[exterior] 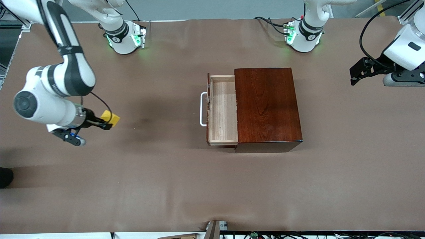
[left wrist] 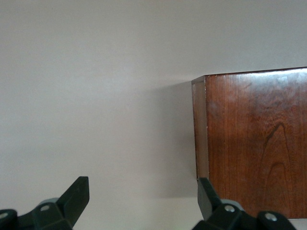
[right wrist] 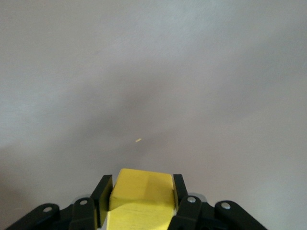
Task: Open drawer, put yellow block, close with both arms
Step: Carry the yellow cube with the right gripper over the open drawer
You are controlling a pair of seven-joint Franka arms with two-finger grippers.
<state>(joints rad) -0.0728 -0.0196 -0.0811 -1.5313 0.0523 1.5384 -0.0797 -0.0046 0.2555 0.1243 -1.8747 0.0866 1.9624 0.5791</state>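
Glossy dark wood box (exterior: 267, 106); pale matt wood drawer (exterior: 223, 111); matt brown table cover (exterior: 166, 172).

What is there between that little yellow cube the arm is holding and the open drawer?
Nothing visible. The right gripper is shut on the yellow block, over bare table toward the right arm's end. The drawer is pulled out, its tray showing nothing inside. The left gripper waits open near the box.

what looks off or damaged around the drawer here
The drawer stands pulled out of the dark wooden box and looks empty. Its front by the white handle looks chipped or rough. The yellow block is gripped in the right gripper, the left gripper open beside the box.
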